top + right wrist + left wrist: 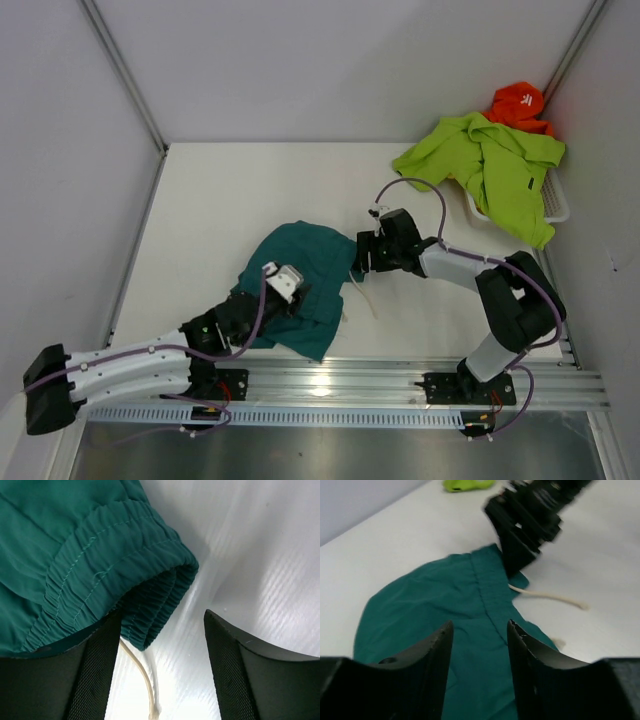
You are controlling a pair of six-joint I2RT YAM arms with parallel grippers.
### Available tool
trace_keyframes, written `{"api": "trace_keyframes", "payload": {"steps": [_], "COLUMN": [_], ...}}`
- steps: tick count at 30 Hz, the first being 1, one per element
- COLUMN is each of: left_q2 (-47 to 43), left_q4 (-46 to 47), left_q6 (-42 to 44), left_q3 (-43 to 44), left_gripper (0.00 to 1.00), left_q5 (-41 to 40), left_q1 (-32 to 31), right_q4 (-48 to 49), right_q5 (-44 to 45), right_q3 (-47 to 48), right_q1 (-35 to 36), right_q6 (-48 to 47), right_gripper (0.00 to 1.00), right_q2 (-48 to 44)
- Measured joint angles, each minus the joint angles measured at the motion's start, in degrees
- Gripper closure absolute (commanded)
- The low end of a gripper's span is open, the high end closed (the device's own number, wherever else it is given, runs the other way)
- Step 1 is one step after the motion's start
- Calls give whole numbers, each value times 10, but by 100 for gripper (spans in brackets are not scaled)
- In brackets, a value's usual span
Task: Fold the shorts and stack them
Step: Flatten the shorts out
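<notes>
Teal shorts (310,270) lie crumpled on the desk (220,200), under both pincers. Left pincer (480,625) stands apart, empty, above the cloth; right pincer (160,614) stands apart at the waistband edge (150,570), bare desk beyond it.

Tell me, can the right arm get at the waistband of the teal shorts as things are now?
Probably yes. The right gripper is open right at the waistband, and a corner of it lies between the fingers. Nothing seems to block it; the drawstring only trails beside it.

Open tabletop (230,190) left of teal shorts (310,265); right end effector (358,254) at waistband (100,555).
</notes>
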Motion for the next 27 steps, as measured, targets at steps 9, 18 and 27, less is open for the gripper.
{"api": "trace_keyframes", "payload": {"steps": [9,18,27], "left_q2": [19,15,158], "left_q4": [-99,-176,-227], "left_q6": [-38,-81,-122], "left_q3": [50,96,111], "left_gripper": [41,41,41], "left_q5": [14,-1,-56], "left_q1": [-75,-152,-204], "right_q4": [-22,-30,-52], "right_q5": [-36,-53,-35], "right_q3": [38,50,73], "right_q1": [-1,23,38], "right_q6": [-11,17,49], "right_gripper": [42,67,100], "right_q2": [50,69,85]}}
